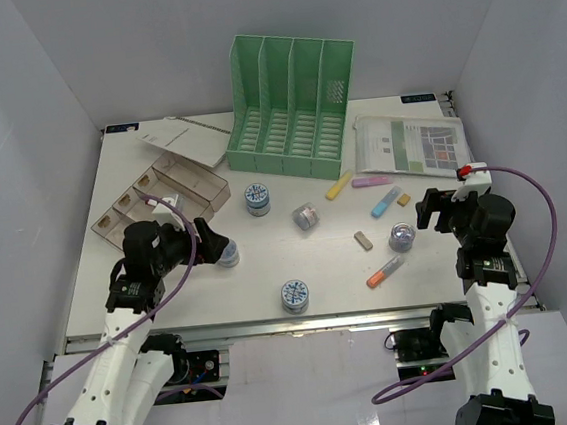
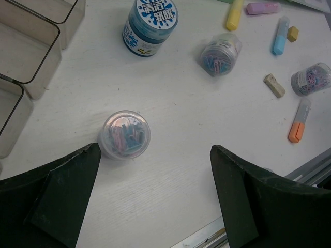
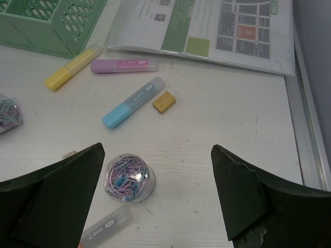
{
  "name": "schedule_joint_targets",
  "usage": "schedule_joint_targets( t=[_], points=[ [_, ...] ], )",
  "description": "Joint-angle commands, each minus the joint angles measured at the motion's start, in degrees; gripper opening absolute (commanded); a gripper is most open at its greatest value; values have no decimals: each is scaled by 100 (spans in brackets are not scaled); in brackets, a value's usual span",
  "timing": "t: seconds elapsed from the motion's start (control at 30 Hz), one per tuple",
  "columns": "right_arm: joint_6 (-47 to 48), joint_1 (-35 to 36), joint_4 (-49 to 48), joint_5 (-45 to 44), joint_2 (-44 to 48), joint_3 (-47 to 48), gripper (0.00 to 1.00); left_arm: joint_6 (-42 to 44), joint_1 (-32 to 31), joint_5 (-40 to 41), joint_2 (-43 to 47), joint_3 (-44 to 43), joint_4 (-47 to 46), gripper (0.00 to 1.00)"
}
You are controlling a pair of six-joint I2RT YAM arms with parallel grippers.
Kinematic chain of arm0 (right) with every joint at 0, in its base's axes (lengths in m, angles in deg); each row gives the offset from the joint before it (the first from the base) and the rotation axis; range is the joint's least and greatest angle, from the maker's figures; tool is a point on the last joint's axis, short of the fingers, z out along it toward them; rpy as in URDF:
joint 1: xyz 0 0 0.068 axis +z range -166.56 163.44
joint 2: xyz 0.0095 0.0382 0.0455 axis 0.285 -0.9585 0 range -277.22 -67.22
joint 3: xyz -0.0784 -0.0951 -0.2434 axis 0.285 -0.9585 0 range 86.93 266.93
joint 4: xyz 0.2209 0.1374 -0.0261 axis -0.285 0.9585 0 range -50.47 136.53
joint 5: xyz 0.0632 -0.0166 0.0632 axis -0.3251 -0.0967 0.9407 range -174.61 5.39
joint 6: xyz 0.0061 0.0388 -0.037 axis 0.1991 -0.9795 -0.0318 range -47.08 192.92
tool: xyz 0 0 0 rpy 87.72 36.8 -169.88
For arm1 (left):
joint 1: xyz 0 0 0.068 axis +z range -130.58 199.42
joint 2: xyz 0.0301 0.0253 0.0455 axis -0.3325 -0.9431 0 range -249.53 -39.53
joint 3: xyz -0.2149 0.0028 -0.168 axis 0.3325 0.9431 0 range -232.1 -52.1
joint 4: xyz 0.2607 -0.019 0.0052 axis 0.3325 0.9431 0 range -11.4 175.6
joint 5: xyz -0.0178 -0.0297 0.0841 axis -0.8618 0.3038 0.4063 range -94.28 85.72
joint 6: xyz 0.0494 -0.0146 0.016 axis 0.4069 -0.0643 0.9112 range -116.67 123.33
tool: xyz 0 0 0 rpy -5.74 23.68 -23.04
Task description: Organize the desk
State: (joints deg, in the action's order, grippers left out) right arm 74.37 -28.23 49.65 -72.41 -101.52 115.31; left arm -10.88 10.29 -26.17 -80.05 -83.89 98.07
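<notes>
Finding: the desk (image 1: 329,266) fills the middle of the overhead view, directly ahead of both arm bases, and by all appearance is barely started. A green file rack (image 1: 288,106) stands at the far edge with no papers visible in its slots. The sleeve of printed sheets (image 1: 412,143) lies flat to its right, outside it. On the left sits a clear compartment box (image 1: 166,192) whose visible compartments look bare, with a pale flat panel (image 1: 181,140) just behind it. Small items lie scattered over the open surface:

- a yellow highlighter (image 3: 72,66), a purple highlighter (image 3: 124,65), a blue highlighter (image 3: 133,102) and an orange highlighter (image 2: 299,121)
- a tan eraser (image 3: 163,102) and a grey eraser (image 2: 274,85)
- a blue-lidded jar (image 2: 150,23) and a second jar (image 1: 293,294) near the front rail
- a tipped clip tub (image 2: 221,53)

The left gripper (image 2: 155,175) has its fingers spread wide and holds nothing. It hangs over a left clip tub (image 2: 124,134), which stands close to its left finger. The right gripper (image 3: 158,178) is likewise spread and empty above a right clip tub (image 3: 126,177). Assessment: nothing is sorted as far as can be seen. The small goods probably belong in the box and the sheets in the rack, so practically the whole job is outstanding.
</notes>
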Motion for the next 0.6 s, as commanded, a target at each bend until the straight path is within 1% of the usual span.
schedule_joint_targets(
  t=[0.0,0.03,0.07,0.1,0.13,0.17,0.2,0.37,0.5,0.57],
  points=[
    [457,-37,-142,689,99,142,90,-33,-2,-94,-119,-74,-31,98],
    [726,-37,-38,1071,99,149,90,-73,-2,-76,-178,-83,-38,98],
    [1033,-37,220,1784,100,142,90,-153,-2,-43,-290,-99,-30,98],
    [1682,-37,402,2103,120,148,90,-187,-8,18,-344,-106,-17,98],
    [2068,-37,651,2435,153,178,90,-220,-10,55,-415,-120,7,98],
    [2325,-37,898,2758,196,207,90,-251,-11,81,-487,-135,32,98],
    [2427,-37,945,2981,266,178,90,-266,-16,96,-522,-146,42,98],
    [2781,-29,1023,3711,529,99,90,-473,-46,103,-611,-191,108,98],
    [2874,-37,1090,4001,494,116,90,-1033,-111,-71,-761,-225,233,98],
    [2866,-37,1091,3990,505,130,90,-1374,-385,346,-974,-245,434,96]
  ],
)
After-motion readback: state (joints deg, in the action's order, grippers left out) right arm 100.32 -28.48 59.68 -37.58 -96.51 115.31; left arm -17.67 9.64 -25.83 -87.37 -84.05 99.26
